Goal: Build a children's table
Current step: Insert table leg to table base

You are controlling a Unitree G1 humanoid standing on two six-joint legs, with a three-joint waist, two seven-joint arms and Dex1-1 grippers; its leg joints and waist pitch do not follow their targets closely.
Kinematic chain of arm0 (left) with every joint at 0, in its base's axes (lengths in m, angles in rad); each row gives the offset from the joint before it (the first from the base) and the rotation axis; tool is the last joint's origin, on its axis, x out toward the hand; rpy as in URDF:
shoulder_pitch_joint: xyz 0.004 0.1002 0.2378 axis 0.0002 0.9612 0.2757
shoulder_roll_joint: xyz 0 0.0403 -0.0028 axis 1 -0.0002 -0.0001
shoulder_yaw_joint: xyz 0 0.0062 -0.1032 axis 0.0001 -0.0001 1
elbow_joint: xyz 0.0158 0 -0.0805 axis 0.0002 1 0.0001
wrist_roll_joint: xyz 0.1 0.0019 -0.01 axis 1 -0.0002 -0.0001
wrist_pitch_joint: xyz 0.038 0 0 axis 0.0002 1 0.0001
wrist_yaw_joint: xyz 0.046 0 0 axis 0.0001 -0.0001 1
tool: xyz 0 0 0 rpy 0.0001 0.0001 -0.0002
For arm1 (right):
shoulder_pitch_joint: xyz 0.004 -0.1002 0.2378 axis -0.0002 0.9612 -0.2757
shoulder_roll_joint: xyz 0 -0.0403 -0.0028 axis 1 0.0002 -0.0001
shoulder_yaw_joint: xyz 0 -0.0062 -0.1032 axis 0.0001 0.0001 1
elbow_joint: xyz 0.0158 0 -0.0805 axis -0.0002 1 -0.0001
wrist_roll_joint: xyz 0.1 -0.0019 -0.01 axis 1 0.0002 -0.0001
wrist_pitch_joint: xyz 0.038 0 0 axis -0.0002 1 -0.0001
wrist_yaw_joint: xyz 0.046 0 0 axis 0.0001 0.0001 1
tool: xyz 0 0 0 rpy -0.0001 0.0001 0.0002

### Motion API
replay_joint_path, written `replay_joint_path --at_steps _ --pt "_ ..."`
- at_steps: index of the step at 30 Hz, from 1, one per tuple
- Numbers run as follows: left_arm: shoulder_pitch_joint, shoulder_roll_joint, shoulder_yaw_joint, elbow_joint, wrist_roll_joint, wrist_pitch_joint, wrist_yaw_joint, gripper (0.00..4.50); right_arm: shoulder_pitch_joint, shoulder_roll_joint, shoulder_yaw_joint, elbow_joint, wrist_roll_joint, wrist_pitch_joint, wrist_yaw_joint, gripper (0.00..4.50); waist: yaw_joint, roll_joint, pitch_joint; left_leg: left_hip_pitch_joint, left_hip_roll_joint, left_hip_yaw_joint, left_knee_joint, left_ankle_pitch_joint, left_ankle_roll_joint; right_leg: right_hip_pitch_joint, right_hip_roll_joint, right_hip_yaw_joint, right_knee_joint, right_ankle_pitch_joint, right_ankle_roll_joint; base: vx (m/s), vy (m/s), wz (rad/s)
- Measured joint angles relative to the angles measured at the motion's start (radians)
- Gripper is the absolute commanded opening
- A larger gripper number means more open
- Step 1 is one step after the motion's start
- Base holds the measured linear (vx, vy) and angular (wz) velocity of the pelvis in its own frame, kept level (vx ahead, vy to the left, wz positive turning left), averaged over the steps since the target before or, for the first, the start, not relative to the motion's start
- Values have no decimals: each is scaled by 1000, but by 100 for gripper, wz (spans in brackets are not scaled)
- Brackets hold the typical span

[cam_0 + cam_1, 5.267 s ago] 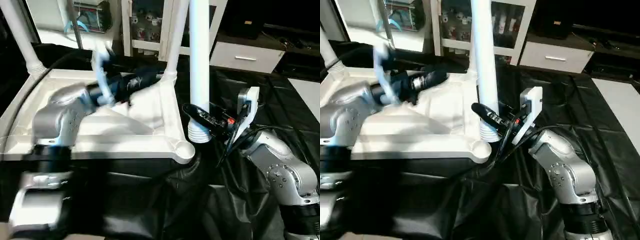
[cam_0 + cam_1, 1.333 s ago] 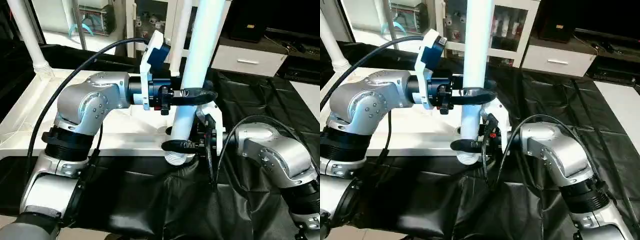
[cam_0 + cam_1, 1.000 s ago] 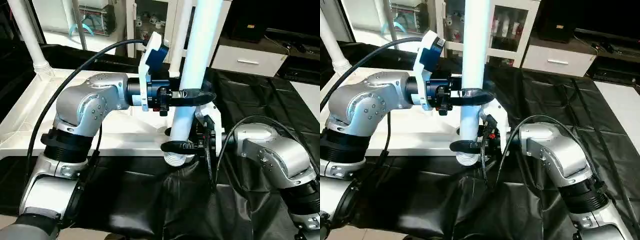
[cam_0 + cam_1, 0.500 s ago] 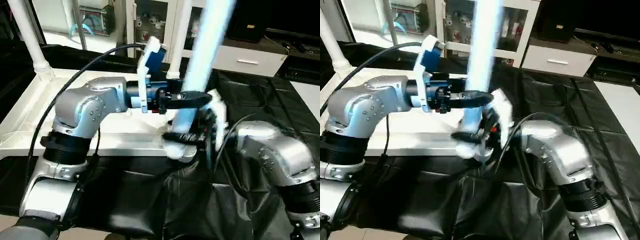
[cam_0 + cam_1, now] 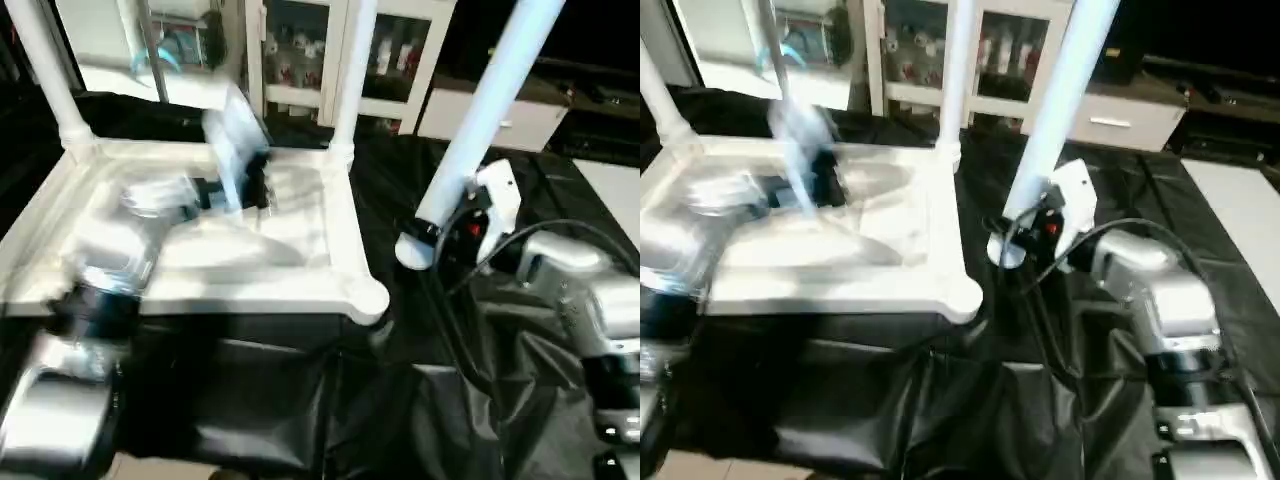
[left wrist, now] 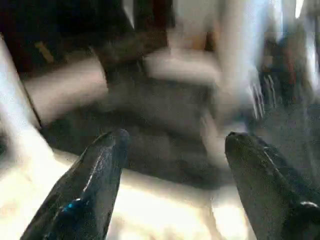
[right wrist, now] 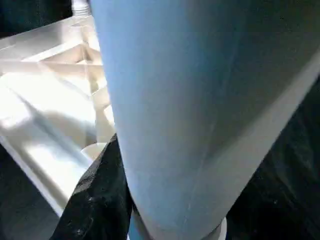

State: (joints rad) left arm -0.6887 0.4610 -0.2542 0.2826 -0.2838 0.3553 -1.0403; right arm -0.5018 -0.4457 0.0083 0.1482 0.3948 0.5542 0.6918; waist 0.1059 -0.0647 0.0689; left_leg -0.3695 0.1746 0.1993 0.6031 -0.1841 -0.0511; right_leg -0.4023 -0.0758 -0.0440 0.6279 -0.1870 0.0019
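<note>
Tabletop (image 5: 300, 290) upside down on black cloth (image 5: 480, 400), left jaws wide, empty; right jaws clasping tilted leg (image 5: 480, 120).

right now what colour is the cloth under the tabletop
Black, glossy and wrinkled cloth, clearest in the left eye view below the tabletop.

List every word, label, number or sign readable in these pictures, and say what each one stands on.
No text can be read anywhere.
The items on the cabinet shelves behind the work table are too small and blurred to make out any labels.
The children's tabletop, its legs and the leg held by the right gripper are plain white with no markings visible.
The white camera mount on the right wrist shows no legible print.
</note>
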Motion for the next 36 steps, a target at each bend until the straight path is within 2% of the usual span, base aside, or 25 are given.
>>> replay_joint_path --at_steps 1,3,4,7,9,12,14,17,19,22,28,29,32,35,36 --pt "24 -6 -57 14 21 -16 -34 351 0 12 1 6 -1 -5 -10 189 2 0 0 -1 0 0 0 0 0 -1 0 0 0 0 0 0 0 0" --pt "33 -11 -99 35 44 -36 -67 334 2 16 2 12 -1 -11 -22 189 5 0 0 -3 0 0 0 0 0 -3 0 0 0 0 0 0 0 0" --pt "29 -12 -109 54 60 -62 -80 317 4 19 1 12 -1 -12 -30 189 5 0 0 -2 0 0 0 0 0 -2 0 0 0 0 0 0 0 0" --pt "0 -15 -140 153 135 -169 -114 314 24 40 0 2 -2 -14 -35 189 3 1 0 -1 0 0 0 0 0 -1 0 0 1 0 -1 0 0 0" --pt "-4 -15 -154 198 155 -204 -136 278 41 43 0 -12 -2 -13 -34 189 3 2 1 0 0 0 0 0 0 -1 0 0 1 0 -1 0 0 0" --pt "-17 -10 -182 237 178 -240 -155 263 46 42 0 -25 -2 -13 -33 189 1 3 1 0 0 0 0 0 0 -1 0 0 1 1 -1 0 0 0" --pt "-29 -10 -197 252 195 -260 -157 233 46 42 0 -29 -1 -13 -31 189 0 3 1 0 0 0 0 0 0 -1 0 0 1 1 -1 0 0 0" --pt "-35 -18 -206 288 216 -289 -165 226 54 42 1 -31 0 -13 -31 189 -3 4 0 0 0 0 0 0 0 -1 0 0 1 1 -1 0 0 0" --pt "-41 -34 -208 334 241 -314 -172 198 62 44 2 -33 0 -12 -30 189 -2 5 1 0 0 0 0 0 0 -1 0 0 1 1 -1 0 0 0" --pt "-59 -49 -228 382 273 -349 -177 181 65 46 3 -40 -1 -11 -29 189 -3 5 1 0 0 0 0 0 0 -1 0 0 1 1 -1 0 0 0" --pt "-75 -63 -255 430 319 -384 -170 124 65 46 4 -49 -1 -11 -28 189 -3 5 1 0 0 0 0 0 0 -1 0 0 1 1 -1 0 0 0" --pt "-77 -64 -256 434 324 -385 -170 103 65 46 5 -49 -1 -11 -28 189 -4 5 1 0 0 0 0 0 0 -1 0 0 1 1 -1 0 0 0" --pt "-97 -69 -256 470 349 -410 -169 93 65 46 13 -50 -1 -11 -26 189 -4 6 1 0 0 0 0 0 0 -1 0 0 1 1 -1 0 0 0" --pt "-102 -60 -255 482 362 -422 -170 55 65 46 20 -50 -1 -11 -16 189 -5 6 1 0 0 0 0 0 0 -1 0 0 1 1 -1 0 0 0" --pt "-102 -55 -255 482 365 -426 -172 55 65 46 21 -50 -1 -11 -15 189 -5 6 1 1 0 0 0 0 0 -1 0 0 1 1 -1 0 0 0"
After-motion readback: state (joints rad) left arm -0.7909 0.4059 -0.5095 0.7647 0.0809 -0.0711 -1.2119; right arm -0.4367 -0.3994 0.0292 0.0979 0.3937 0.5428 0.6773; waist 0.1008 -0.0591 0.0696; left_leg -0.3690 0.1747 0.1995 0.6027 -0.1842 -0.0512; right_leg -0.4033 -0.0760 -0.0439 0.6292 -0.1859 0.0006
